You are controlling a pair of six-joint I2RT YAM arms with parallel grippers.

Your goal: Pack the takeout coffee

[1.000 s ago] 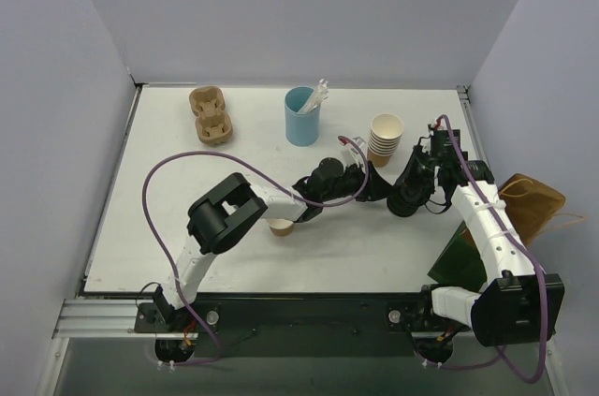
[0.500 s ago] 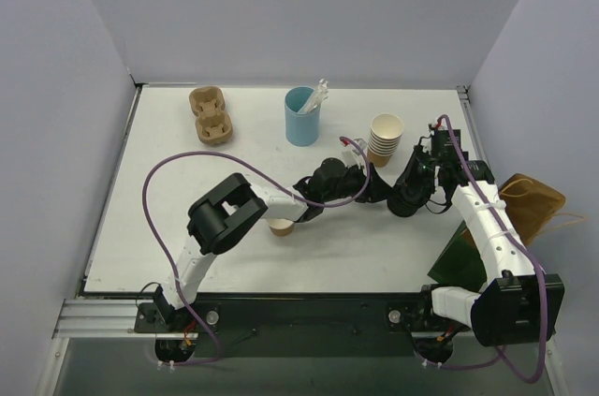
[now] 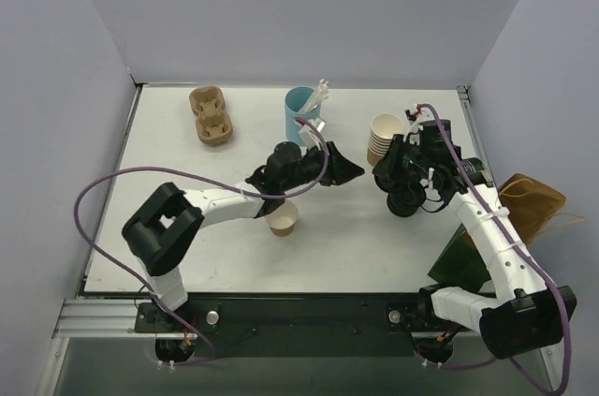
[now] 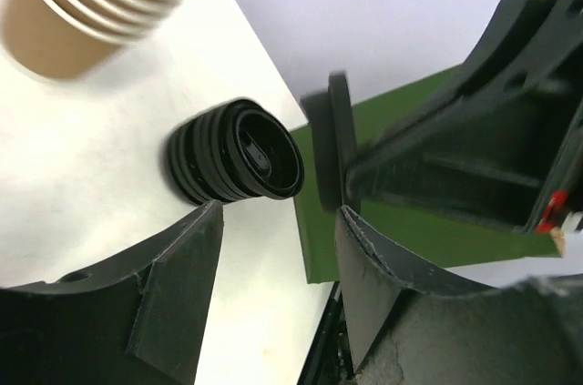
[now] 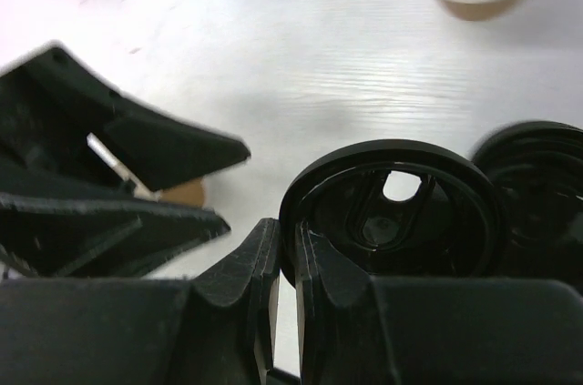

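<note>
The tan paper cup (image 3: 283,218) stands open on the white table with no lid on it; a sliver of it shows in the right wrist view (image 5: 182,192). My right gripper (image 3: 389,177) (image 5: 287,241) is shut on the rim of one black lid (image 5: 392,207), held on edge above the table. A stack of black lids (image 3: 407,200) (image 4: 237,162) stands upright just beside it. My left gripper (image 3: 354,171) (image 4: 278,221) is open and empty, pointing at the held lid (image 4: 330,144) from the left. The green bag (image 3: 459,263) (image 4: 410,217) lies at the table's right edge.
A stack of cream paper cups (image 3: 385,139) stands behind the grippers. A light-blue cup with white sticks (image 3: 300,115) and a brown cup carrier (image 3: 210,115) stand at the back. A brown paper bag (image 3: 533,204) lies off the right edge.
My right gripper has risen from the lid stack with one lid in it. My left arm has swung and its gripper has drawn back to the left, away from the stack.
</note>
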